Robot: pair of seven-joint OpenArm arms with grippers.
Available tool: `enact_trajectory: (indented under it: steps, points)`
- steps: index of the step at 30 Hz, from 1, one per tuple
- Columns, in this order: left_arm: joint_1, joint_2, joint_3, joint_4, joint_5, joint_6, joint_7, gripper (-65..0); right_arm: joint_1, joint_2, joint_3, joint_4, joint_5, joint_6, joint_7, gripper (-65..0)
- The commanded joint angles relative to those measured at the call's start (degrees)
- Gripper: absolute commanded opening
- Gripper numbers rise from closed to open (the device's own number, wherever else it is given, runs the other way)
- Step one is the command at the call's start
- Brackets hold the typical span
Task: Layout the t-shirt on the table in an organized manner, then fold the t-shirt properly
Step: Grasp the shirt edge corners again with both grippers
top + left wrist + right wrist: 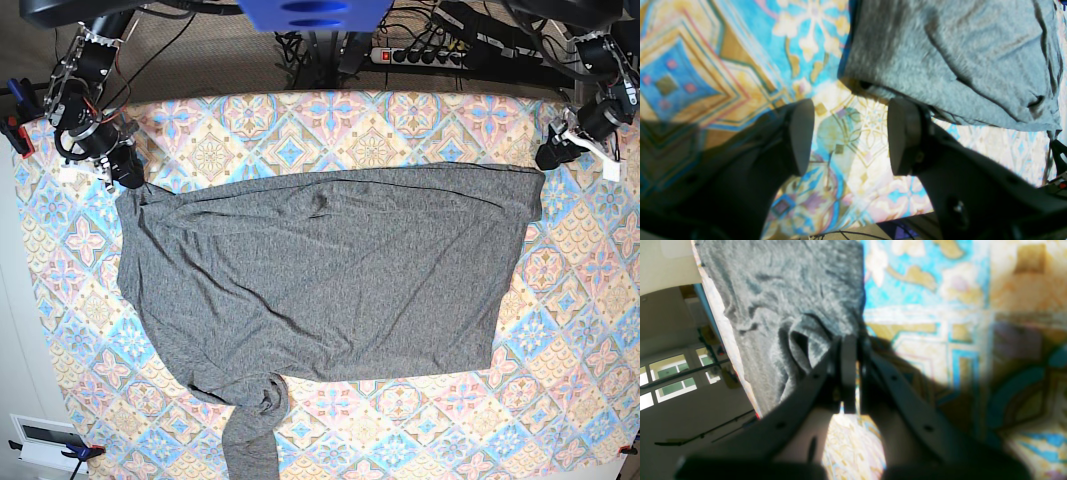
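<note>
t-shirt (320,280) covers table (580,330) centre; patterned margins free.

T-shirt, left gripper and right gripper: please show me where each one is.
t-shirt (330,280), base view, middle of the body.
left gripper (850,136), left wrist view, gap between open fingertips.
right gripper (853,370), right wrist view, closed fingertips at the shirt's edge.

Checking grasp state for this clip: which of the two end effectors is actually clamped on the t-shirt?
The right end effector, at the base view's upper left: its jaws are shut on the t-shirt corner. The left end effector is open over the table.
</note>
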Motion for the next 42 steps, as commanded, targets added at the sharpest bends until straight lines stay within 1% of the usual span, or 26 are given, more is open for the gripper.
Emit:
enact_trajectory:
  steps: [1,5,7,10,13,17,22,24,26,29,31,36,38,42]
  points:
    - [0.0,-1.2,-1.0,0.7,-1.1,-0.3,-1.0,-30.4,0.2,0.7,0.0,0.7,0.2,0.3,-0.2,-64.7]
    - [-2.6,-0.7,-1.0,0.6,-0.9,-0.3,-0.8,-30.4,0.2,0.7,0.0,0.8,0.2,0.3,-0.2,-64.8]
    - [-4.1,0.3,-1.0,-0.6,-0.9,-0.3,-0.8,-30.4,0.2,0.7,0.0,0.8,0.2,0.3,-0.2,-64.8]
    - [-6.6,0.8,-1.0,-2.3,-0.7,-0.3,-0.8,-30.4,0.2,0.7,0.0,1.1,0.2,0.3,-0.2,-64.8]
    - [-8.4,1.7,-0.9,-4.5,0.8,-0.3,-0.7,-30.4,0.2,0.7,0.0,1.2,0.2,0.3,-0.2,-64.9]
    - [-9.3,2.0,-0.9,-4.9,4.0,-0.3,-0.7,-30.4,0.2,0.7,0.0,1.2,0.2,0.3,-0.2,-64.9]
    - [-9.3,3.0,-0.9,-4.9,5.2,-0.3,-0.7,-31.3,0.2,0.7,0.0,1.2,0.2,0.3,-0.2,-64.9]
    - [-9.3,3.0,0.6,-4.9,5.2,-0.3,-0.7,-36.5,0.2,0.7,0.0,1.2,0.2,0.3,-0.2,-64.9]
    - [-9.2,3.0,2.8,-4.9,5.2,-0.3,-0.7,-46.4,0.2,0.7,0.0,1.2,0.2,0.3,-0.2,-64.9]
    - [-8.9,3.0,4.2,-4.9,5.2,-0.3,-0.7,-64.0,0.2,0.7,0.0,1.2,0.2,0.3,-0.2,-64.9]
    - [-8.9,3.0,5.7,-4.8,6.2,-0.3,-0.7,-65.0,0.2,0.7,0.0,1.2,0.2,0.3,-0.2,-64.9]
    - [-9.0,2.8,5.8,-4.6,6.6,-0.3,-0.7,-65.0,0.2,0.7,0.0,1.2,0.2,0.3,-0.2,-64.9]
    - [-9.0,1.5,5.8,-4.6,6.3,-0.3,-0.7,-65.0,0.2,0.7,0.0,1.2,0.3,0.3,-0.2,-64.9]
    - [-9.2,0.8,5.8,-4.5,6.2,-0.3,-0.7,-65.0,0.2,0.7,0.0,1.3,0.3,0.3,-0.3,-64.9]
